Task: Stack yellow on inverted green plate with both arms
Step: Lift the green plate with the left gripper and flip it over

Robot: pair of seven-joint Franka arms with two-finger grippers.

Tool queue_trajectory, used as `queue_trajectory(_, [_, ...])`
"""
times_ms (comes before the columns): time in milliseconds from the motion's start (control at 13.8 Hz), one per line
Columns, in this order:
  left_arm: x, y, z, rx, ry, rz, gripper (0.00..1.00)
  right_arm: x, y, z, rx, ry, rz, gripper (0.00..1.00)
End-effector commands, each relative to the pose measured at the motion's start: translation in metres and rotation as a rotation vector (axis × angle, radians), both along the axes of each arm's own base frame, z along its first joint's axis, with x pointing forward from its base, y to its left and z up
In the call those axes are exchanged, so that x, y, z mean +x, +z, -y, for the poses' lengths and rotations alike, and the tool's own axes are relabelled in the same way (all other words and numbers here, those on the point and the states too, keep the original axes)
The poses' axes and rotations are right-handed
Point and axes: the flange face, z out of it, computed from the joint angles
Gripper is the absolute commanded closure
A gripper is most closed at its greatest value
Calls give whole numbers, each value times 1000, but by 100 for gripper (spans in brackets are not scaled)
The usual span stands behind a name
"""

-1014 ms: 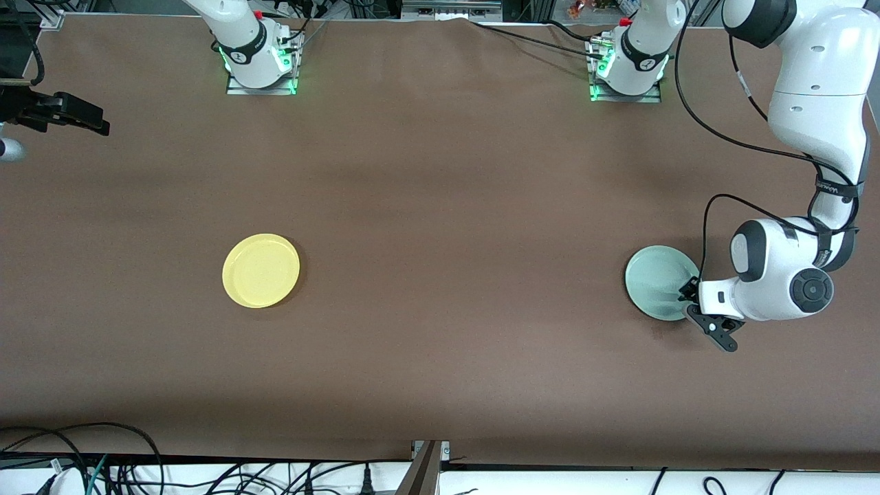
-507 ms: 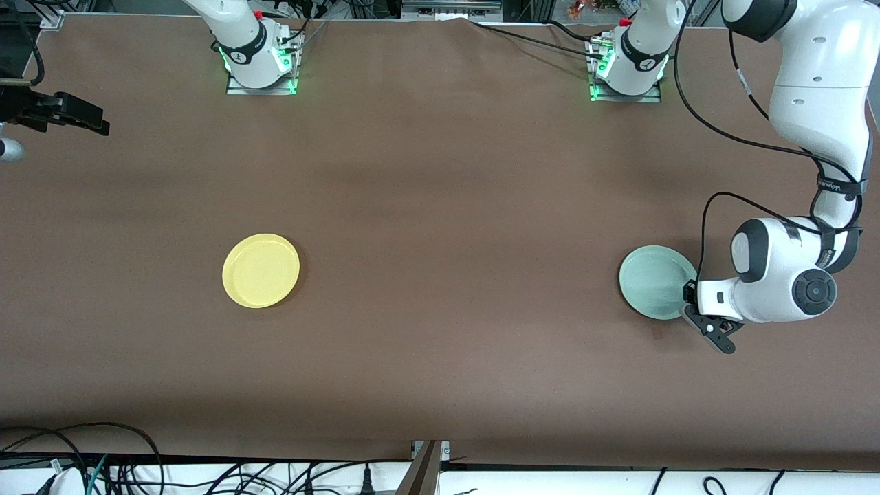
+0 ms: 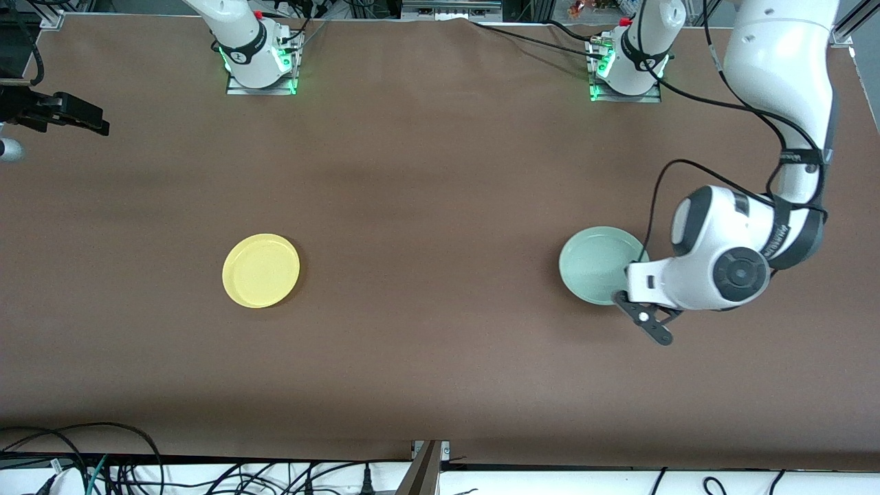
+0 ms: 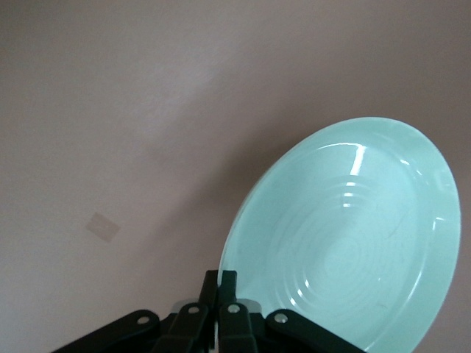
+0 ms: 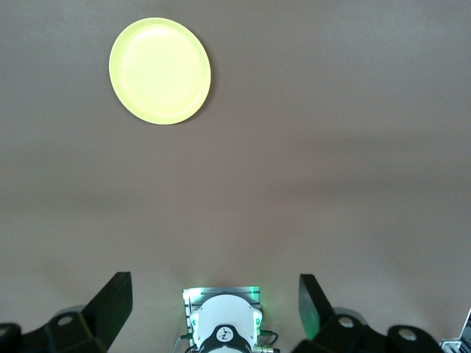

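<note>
Left arm (image 3: 777, 124) reaches down from its base, wrist turned nearly straight down, toward its end of the table (image 3: 440, 357). Left gripper (image 3: 627, 297) is clamped on the rim of the green plate (image 3: 595, 265), held tilted, hollow side up. Left wrist view shows the fingers (image 4: 219, 285) pinched on the rim edge. Right gripper (image 5: 215, 303) waits high, jaws wide, empty. Yellow plate (image 3: 261, 270) lies flat toward the right arm's end, well apart from green.
</note>
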Motion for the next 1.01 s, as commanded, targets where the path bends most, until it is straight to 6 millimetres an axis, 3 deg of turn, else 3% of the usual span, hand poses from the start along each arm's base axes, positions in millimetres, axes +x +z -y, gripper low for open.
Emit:
queue_trajectory(0, [-12,21,64,111,18,8,100,-1,3,1,14,-20,8,0])
queue_trajectory(217, [-47,21,138,260,-13,45,100,0,2,4,14,-24,6,0])
queue_trajectory(652, [-124,17,267,656,-309,272,100,11,-19,36,61,-55,-16,0])
queue_trajectory(725, [-143,8,290,715,-328,320,100,16,-18,41,60,-64,21,0])
queue_trajectory(797, [-159,2,310,764,-332,381,100,23,-34,53,74,-90,-1,0])
queue_trajectory(942, [-189,-18,342,869,-311,521,100,29,-45,60,94,-110,-12,0])
